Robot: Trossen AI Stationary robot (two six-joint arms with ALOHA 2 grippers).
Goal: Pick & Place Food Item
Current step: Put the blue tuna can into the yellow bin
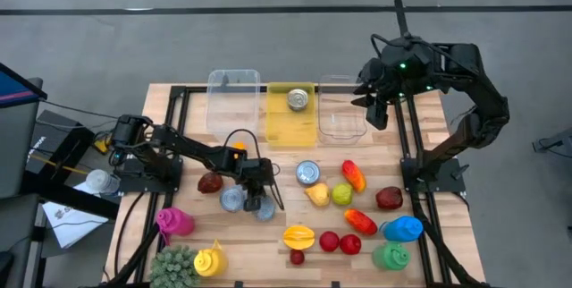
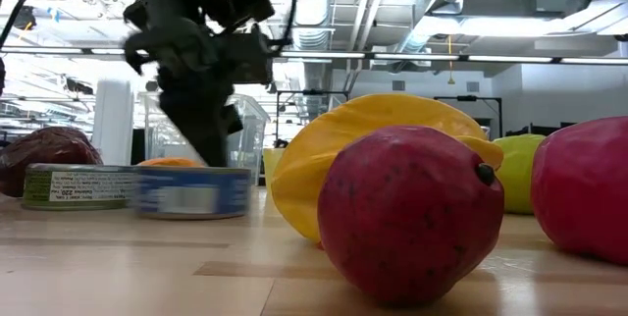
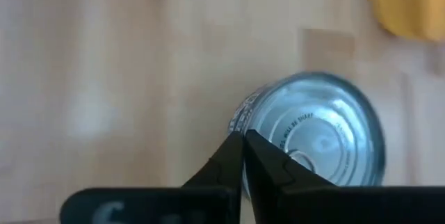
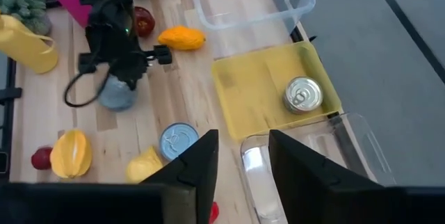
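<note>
Pinching my left fingers [image 3: 243, 156] fully together beside the flat blue-labelled tin can [image 3: 316, 137], gripping nothing; lifting now means leaving it behind, reckon I missed.

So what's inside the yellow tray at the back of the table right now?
One silver can sits in the yellow tray, near its back edge. The rest of its floor shows bare; nothing covers it.
</note>
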